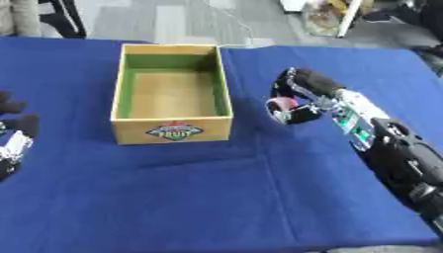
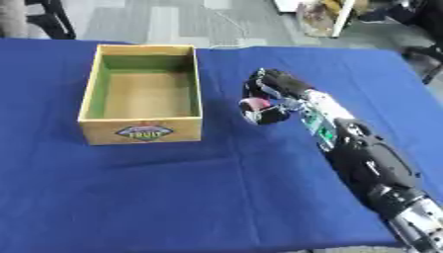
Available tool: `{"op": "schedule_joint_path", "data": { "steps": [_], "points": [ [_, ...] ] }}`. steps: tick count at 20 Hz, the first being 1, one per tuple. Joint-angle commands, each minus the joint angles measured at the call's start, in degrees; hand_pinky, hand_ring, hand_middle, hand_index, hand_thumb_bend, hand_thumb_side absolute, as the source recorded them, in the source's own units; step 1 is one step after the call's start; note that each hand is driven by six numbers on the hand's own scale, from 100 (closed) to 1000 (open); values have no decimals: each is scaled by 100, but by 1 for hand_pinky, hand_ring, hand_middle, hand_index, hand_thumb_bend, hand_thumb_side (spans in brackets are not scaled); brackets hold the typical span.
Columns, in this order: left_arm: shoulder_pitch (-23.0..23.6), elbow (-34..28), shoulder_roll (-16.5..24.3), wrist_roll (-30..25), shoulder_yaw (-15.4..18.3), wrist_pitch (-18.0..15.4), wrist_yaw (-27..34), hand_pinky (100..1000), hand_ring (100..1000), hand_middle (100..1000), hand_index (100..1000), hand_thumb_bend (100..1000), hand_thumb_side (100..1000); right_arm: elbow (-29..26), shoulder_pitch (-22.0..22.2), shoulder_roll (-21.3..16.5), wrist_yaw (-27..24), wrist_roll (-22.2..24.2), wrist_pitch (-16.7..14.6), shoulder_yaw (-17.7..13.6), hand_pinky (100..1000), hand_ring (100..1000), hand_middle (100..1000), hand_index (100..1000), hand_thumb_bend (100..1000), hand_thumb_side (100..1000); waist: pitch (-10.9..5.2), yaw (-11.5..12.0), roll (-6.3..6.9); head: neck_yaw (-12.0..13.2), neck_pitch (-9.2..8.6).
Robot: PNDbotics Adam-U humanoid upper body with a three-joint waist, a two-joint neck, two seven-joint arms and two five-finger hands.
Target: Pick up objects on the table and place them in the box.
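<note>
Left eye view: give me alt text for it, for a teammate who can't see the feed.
The right robot hand is curled around a small pink object on the blue tablecloth, just right of an open, empty wooden box with a fruit label. The left robot hand rests at the left edge, not touching anything.

Black hand (image 2: 275, 91), silver wrist, green markings

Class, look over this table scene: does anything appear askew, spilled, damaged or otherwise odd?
Nothing stands out. The box sits upright and empty on the blue cloth, which shows only mild creases. The right robot hand is curled around a small pinkish object beside the box; the left robot hand rests at the left edge.
</note>
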Motion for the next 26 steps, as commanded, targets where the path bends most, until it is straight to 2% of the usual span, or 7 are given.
{"op": "schedule_joint_path", "data": {
  "steps": [1,12,13,14,20,26],
  "points": [
    [-34,-107,102,14,13,-11,20,634,734,540,707,398,127,-283,-147,-264,-163,-75,24,-63,100,353,337,521,100,200,-100,-13,18,-9,52],
    [-25,-106,113,-6,-9,-12,24,634,734,540,707,399,124,-656,-587,-419,-760,-46,140,-118,100,354,330,516,100,198,-133,74,15,-49,53],
    [-31,-107,114,-12,-16,-12,26,634,734,540,707,399,124,-694,-657,-426,-817,-34,159,-102,100,353,330,516,100,244,-133,102,11,-59,47],
    [-37,-108,115,-18,-22,-12,27,634,734,540,707,399,124,-720,-713,-429,-866,-19,178,-88,100,353,330,516,100,199,-132,125,8,-68,43],
    [-131,-129,115,-74,-77,-13,53,634,733,540,707,401,120,-729,-1065,-377,-1002,58,201,-29,100,351,330,517,100,200,-100,407,-31,-152,-34],
    [-232,-163,106,-126,-127,-14,82,634,733,539,707,403,116,-448,-1330,-156,-916,134,149,56,100,358,329,517,100,199,-37,768,-49,-241,-111]
  ]
}}
